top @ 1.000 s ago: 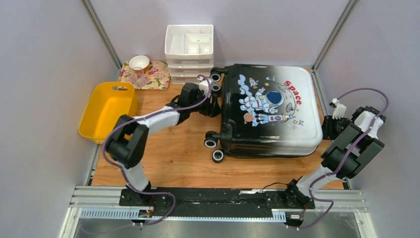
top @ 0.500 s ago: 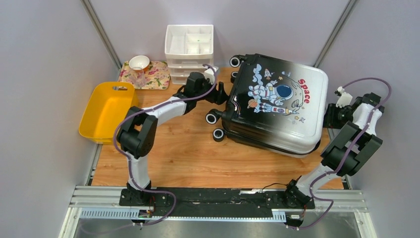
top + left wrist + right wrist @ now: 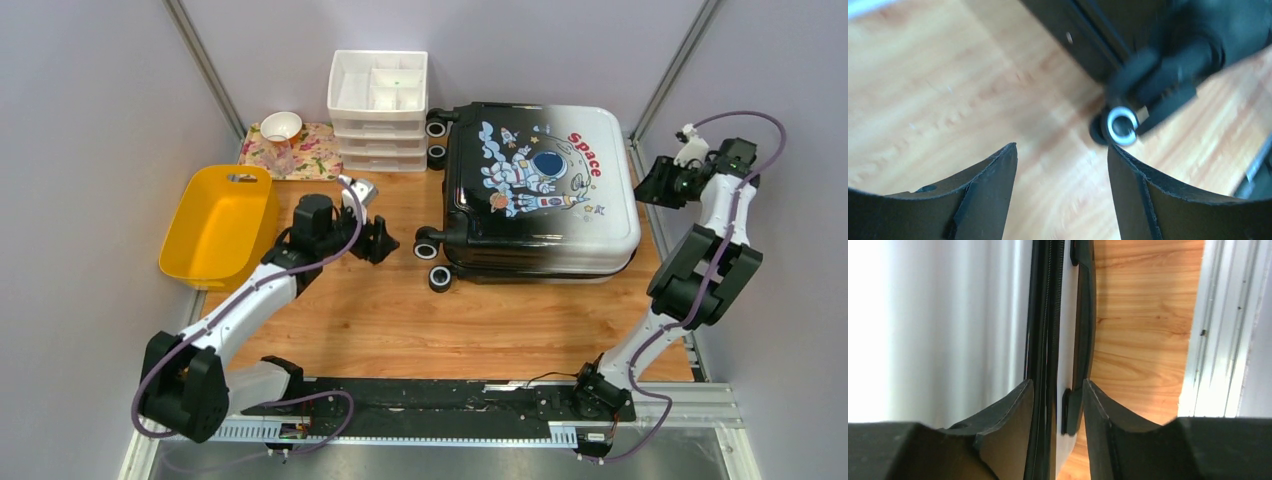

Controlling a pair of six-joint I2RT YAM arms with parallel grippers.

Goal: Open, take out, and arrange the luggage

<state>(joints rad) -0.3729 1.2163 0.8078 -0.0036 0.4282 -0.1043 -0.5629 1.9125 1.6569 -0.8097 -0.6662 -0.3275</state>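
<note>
The luggage (image 3: 540, 190) lies flat and closed at the back right of the table, astronaut print up, wheels (image 3: 427, 243) at its left end. My left gripper (image 3: 390, 240) is open and empty just left of the front wheels. In the left wrist view (image 3: 1062, 160) a white-rimmed wheel (image 3: 1122, 125) sits just past the right fingertip. My right gripper (image 3: 648, 188) is at the luggage's right end. In the right wrist view (image 3: 1057, 390) the jaws stand narrowly apart in front of the zipper seam (image 3: 1045, 315) and black handle (image 3: 1084, 315), with nothing visibly clamped.
A yellow bin (image 3: 215, 225) stands at the left edge. A white drawer organizer (image 3: 380, 100) is behind the luggage's left end. A floral tray (image 3: 310, 155) with a white bowl (image 3: 281, 125) is at the back left. A metal rail (image 3: 1213, 325) runs along the table's right edge.
The luggage was raised and turned half a second ago; it now lies flat and square, farther back. My left gripper has drawn back from its wheel end. My right gripper has moved toward the back.
</note>
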